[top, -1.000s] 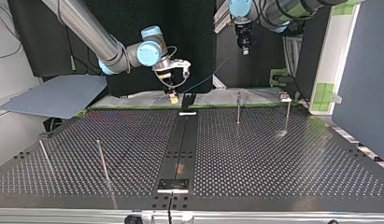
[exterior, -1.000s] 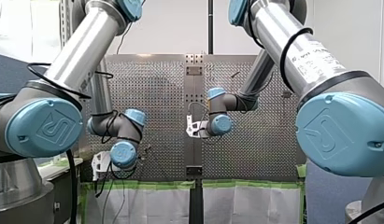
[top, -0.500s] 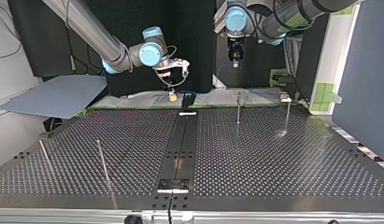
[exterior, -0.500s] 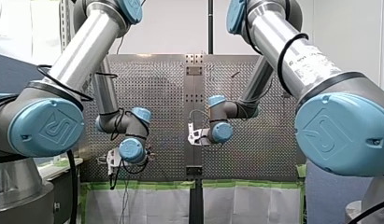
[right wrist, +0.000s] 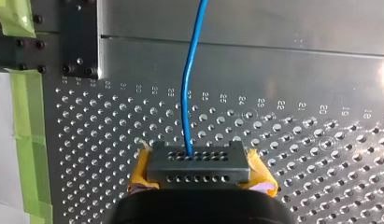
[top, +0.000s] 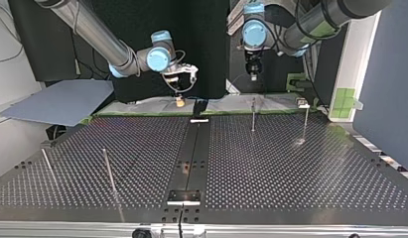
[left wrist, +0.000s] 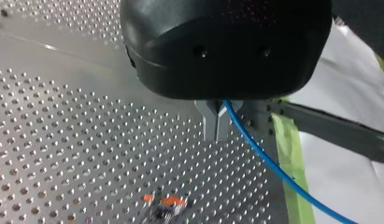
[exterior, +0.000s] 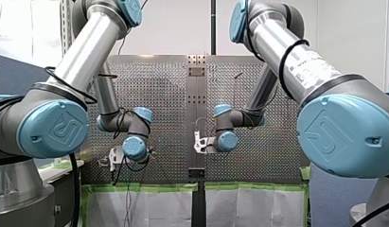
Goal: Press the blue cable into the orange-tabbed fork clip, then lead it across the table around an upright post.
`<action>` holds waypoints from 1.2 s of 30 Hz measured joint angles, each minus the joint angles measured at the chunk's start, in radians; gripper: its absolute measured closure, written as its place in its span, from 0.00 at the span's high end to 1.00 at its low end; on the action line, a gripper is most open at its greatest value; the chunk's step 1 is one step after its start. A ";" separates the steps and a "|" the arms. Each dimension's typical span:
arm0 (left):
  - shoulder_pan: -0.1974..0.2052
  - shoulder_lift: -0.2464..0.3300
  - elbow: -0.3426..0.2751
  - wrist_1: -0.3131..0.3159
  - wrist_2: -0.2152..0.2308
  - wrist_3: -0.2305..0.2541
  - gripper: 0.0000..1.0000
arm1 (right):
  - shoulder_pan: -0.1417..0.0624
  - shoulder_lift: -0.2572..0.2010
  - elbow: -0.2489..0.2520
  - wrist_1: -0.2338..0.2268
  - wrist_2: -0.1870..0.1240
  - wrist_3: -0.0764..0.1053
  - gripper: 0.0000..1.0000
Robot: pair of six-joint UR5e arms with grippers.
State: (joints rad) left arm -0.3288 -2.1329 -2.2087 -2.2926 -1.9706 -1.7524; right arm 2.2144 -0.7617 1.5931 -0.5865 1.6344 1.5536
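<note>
Left tool [left wrist: 216, 125] clenched on blue cable [left wrist: 273, 164]; right tool [right wrist: 199, 162] grasping it too; orange-tabbed clip [left wrist: 164, 202] on bench [left wrist: 63, 140].

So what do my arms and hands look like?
My left arm and my right arm are silver tubes with light-blue joint caps and black cables looped around. The left hand is black with metal fingers; the right hand shows yellow pads.

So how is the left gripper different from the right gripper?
My left gripper has bare metal fingers; my right gripper has yellow pads. In the top view my right gripper hangs low by the far edge of the table, while my left gripper sits higher. Both are shut on the blue cable.
</note>
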 joint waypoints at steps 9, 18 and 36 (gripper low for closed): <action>0.092 -0.001 0.012 0.001 0.062 0.077 0.00 | -0.010 0.032 0.000 -0.027 0.001 -0.001 0.00; 0.161 -0.003 0.036 0.001 0.085 0.078 0.00 | -0.015 0.073 0.000 -0.081 -0.001 0.005 0.00; 0.210 -0.041 0.086 0.007 0.153 0.027 0.00 | -0.035 0.119 -0.001 -0.132 -0.003 0.001 0.00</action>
State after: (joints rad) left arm -0.1192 -2.1744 -2.1231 -2.2859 -1.8172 -1.7254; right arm 2.1797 -0.6428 1.5924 -0.7187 1.6314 1.5541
